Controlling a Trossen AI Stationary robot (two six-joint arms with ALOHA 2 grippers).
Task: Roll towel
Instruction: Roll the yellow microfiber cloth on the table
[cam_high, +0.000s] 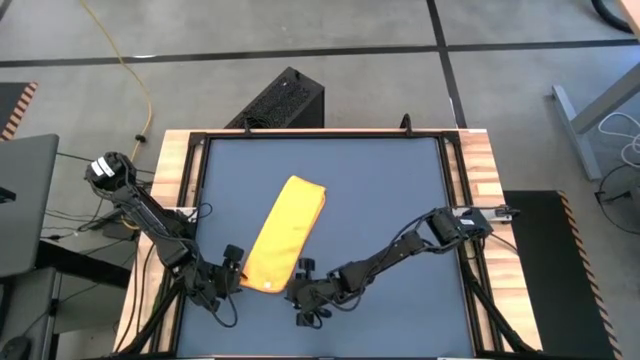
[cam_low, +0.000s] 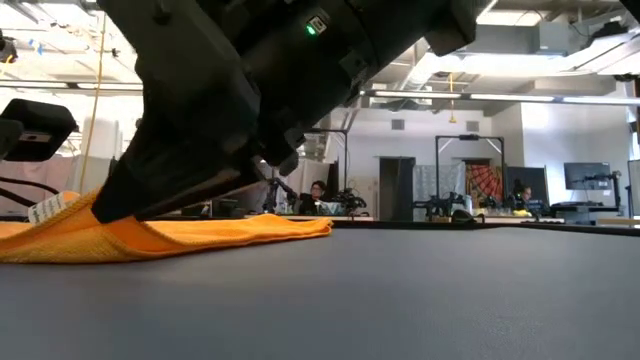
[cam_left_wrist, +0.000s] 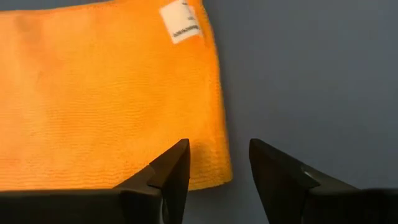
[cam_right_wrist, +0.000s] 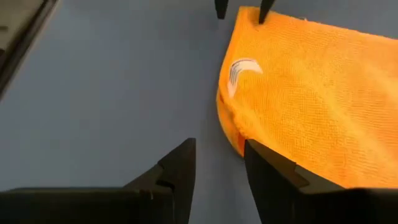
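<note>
The yellow-orange towel (cam_high: 285, 230) lies flat on the blue-grey table as a folded strip, running from near left to far right. Its white label (cam_right_wrist: 239, 70) sits by the near right corner. My left gripper (cam_high: 232, 263) stands open at the near left corner. In the left wrist view (cam_left_wrist: 219, 155) one finger is over the cloth (cam_left_wrist: 93, 93) and the other over bare table. My right gripper (cam_right_wrist: 219, 152) is open at the labelled corner of the towel (cam_right_wrist: 311, 93). In the low view the towel (cam_low: 200, 235) lies under the right arm. My left gripper has the towel's corner edge (cam_left_wrist: 225, 174) between its open fingers; I cannot tell whether either finger touches it. My right gripper has one finger (cam_low: 120, 195) slanting down to the towel's top beside the label (cam_low: 45, 208); I cannot tell whether it touches the cloth.
The table has a raised dark frame and wooden border (cam_high: 470, 180). There is bare tabletop to the right of the towel (cam_high: 400, 200). A black box (cam_high: 282, 100) stands on the floor beyond the far edge. People sit far back in the room (cam_low: 318, 192).
</note>
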